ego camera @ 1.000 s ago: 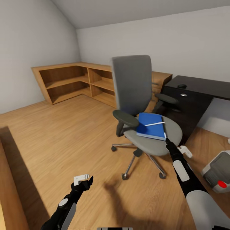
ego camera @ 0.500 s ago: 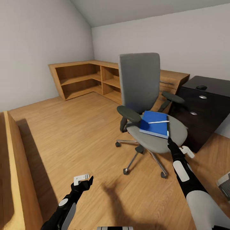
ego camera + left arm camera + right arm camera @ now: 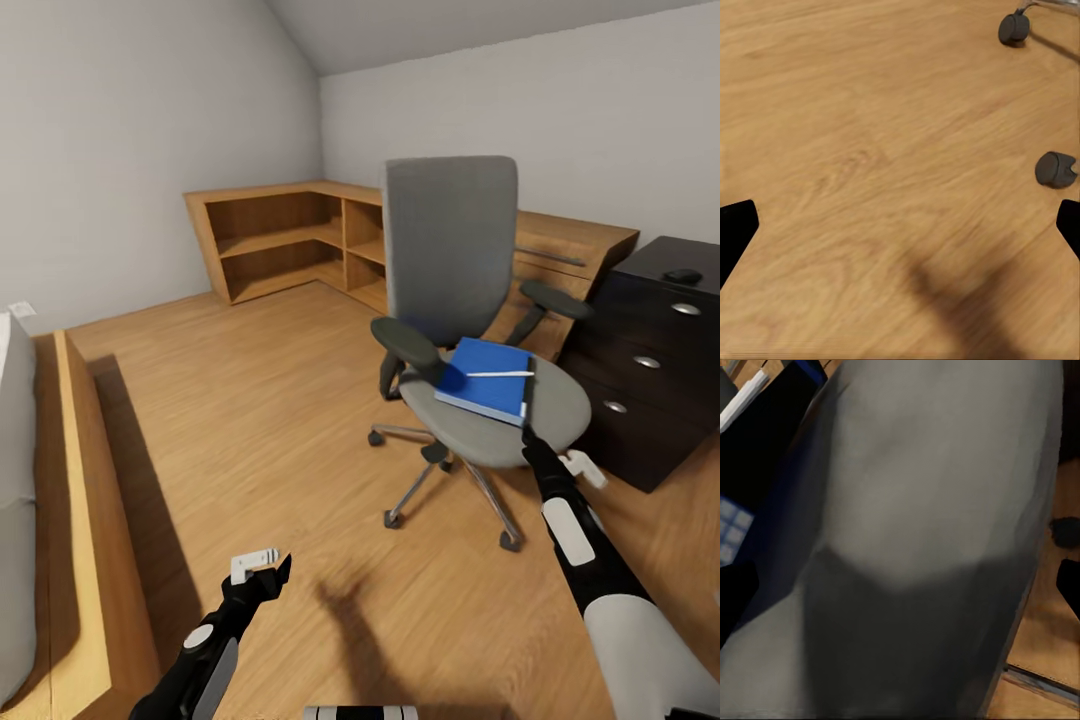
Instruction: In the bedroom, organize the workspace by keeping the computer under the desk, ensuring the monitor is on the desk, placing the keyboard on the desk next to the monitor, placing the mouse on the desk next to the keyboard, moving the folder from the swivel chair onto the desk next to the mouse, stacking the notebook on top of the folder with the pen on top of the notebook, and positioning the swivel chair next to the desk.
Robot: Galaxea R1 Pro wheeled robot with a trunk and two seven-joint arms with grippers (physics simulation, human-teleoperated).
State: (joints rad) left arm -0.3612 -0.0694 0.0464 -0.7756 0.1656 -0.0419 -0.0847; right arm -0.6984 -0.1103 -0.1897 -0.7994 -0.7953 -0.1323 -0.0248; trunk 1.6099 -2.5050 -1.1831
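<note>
My right gripper (image 3: 527,432) sits at the chair (image 3: 470,330) seat's front edge, the folder (image 3: 486,378) just beyond; its fingers look spread. My left gripper (image 3: 262,566), open, hangs well apart.

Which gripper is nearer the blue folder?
Right. The right gripper is at the chair seat's front edge, just below the folder; the left gripper hangs over bare floor, well away.
</note>
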